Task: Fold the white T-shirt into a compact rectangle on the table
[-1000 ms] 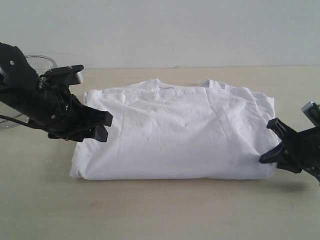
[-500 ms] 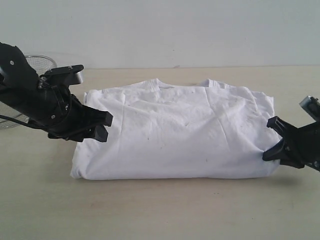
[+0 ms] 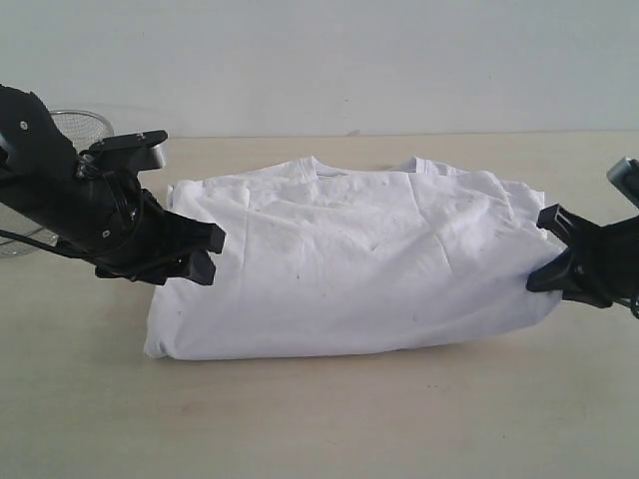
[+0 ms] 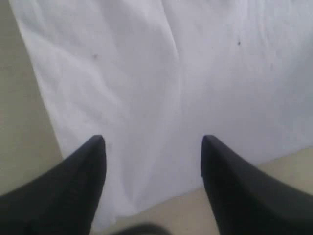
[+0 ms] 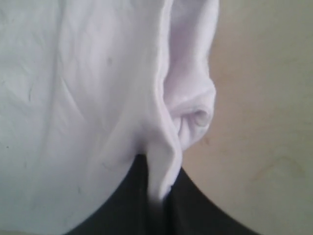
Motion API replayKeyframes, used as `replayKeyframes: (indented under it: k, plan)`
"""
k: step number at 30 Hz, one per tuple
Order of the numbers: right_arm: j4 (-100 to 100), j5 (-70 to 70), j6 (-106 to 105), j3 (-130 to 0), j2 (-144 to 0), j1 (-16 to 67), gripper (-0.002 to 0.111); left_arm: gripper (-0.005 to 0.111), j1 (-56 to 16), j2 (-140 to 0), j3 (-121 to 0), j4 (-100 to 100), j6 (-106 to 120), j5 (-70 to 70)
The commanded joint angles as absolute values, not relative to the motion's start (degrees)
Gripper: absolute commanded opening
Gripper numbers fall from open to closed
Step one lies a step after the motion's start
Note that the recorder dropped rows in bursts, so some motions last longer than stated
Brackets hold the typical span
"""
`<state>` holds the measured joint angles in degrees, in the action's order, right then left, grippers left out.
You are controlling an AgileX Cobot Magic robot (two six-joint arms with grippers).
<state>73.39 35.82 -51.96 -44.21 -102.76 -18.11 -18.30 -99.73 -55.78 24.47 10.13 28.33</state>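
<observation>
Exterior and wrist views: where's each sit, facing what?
Exterior view: off-arm, facing across the table at the white T-shirt; left end effector and right end effector show.
Left wrist view: on left arm, looking past its open fingers at shirt and table.
Right wrist view: on right arm, looking at shirt fabric pinched between its fingers.
Shared: exterior and right wrist views both show that pinch.

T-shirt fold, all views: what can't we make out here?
- Right wrist view: the right end effector has its fingertips buried in a pinched fold of the white T-shirt; the number of layers gripped is unclear.
- Exterior view: its body is cut off by the right edge.
- Left wrist view: blurred; can't tell whether the open left end effector touches the cloth.
- Exterior view: wire basket is mostly behind the left arm; its contents are hidden.
- All views: the shirt's underside is covered by its top layer.
</observation>
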Motion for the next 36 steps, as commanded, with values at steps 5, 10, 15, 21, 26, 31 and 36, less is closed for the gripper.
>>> replayKeyframes:
  k: [5,10,15,21,26,31,36]
  plan:
    - [74.02,39.08,-53.2,-49.05,-101.86,-11.15,0.0,0.055,-18.7,-99.2,-56.03,25.01,10.71,28.96]
    - [74.16,39.41,-52.43,-52.38,-101.86,-5.53,0.0,0.053,-18.7,-99.08,-56.03,24.36,10.71,29.26]
    - [74.26,38.84,-51.25,-55.88,-101.86,0.41,0.0,0.051,-18.46,-97.29,-56.03,21.76,9.25,30.22]
    - [74.39,35.79,-48.63,-59.81,-101.97,7.43,0.0,0.051,-18.43,-92.5,-56.03,17.38,5.7,30.37]
    - [74.61,34.33,-47.6,-62.72,-103.7,12.52,0.0,0.051,-18.33,-88.36,-56.03,10.47,0.0,32.49]
    - [74.84,33.89,-45.6,-66.02,-106.66,16.79,0.0,0.051,-18.33,-83.94,-56.03,1.31,-7.14,36.94]
    - [75.72,33.19,-45.2,-68.21,-108.18,20.51,0.0,0.051,-18.33,-80.62,-56.03,-4.59,-10.72,41.15]
